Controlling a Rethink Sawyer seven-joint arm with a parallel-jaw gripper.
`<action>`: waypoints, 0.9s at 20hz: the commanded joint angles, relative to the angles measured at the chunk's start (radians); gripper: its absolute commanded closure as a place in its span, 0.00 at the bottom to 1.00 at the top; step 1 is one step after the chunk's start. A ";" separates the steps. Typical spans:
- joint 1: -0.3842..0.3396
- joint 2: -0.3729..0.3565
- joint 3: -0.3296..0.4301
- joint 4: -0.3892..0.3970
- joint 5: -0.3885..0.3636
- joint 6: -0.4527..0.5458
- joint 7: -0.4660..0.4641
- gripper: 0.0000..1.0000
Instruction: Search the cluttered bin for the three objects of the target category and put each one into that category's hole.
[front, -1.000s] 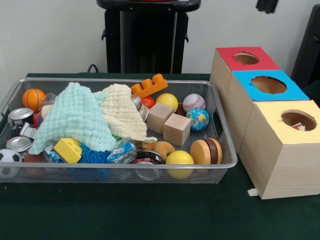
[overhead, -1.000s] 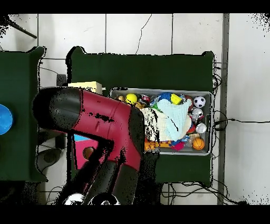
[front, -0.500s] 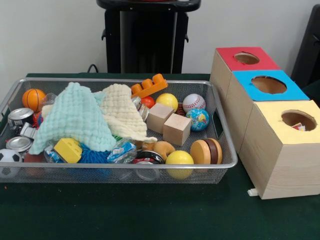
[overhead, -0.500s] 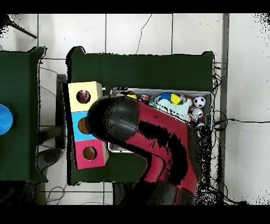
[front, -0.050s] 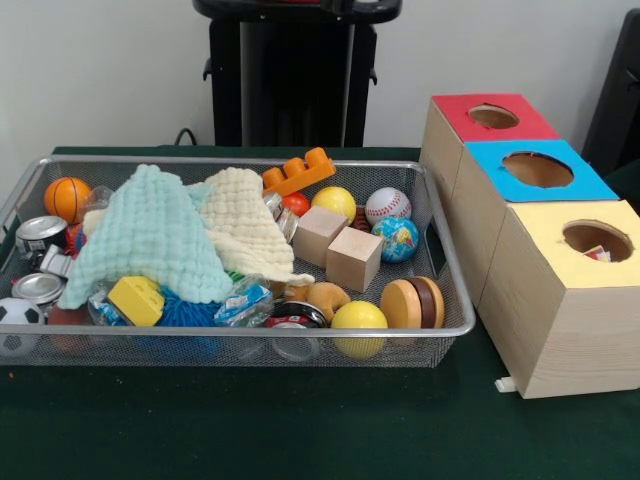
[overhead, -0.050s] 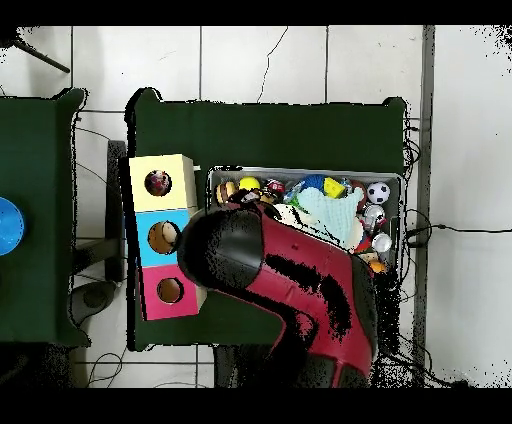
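Wire-mesh metal bin (front, -0.050s: 440, 255), waffle-weave cloths (front, -0.050s: 155, 240), wooden blocks (front, -0.050s: 353, 258)

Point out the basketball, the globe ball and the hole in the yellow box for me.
basketball (front, -0.050s: 67, 198), front view, middle of the orange ball.
globe ball (front, -0.050s: 396, 238), front view, centre of its blue face.
hole in the yellow box (front, -0.050s: 596, 240), front view, dark inside of the opening.

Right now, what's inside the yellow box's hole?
Through the yellow box's hole, a small red and white item shows at the edge. The rest of the inside is hidden by the lid.
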 joint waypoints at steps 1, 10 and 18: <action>-0.010 0.004 0.153 0.114 -0.075 0.010 -0.081 1.00; -0.109 0.035 0.256 0.092 -0.124 -0.042 -0.134 1.00; -0.185 0.045 0.340 0.127 -0.182 -0.151 -0.130 1.00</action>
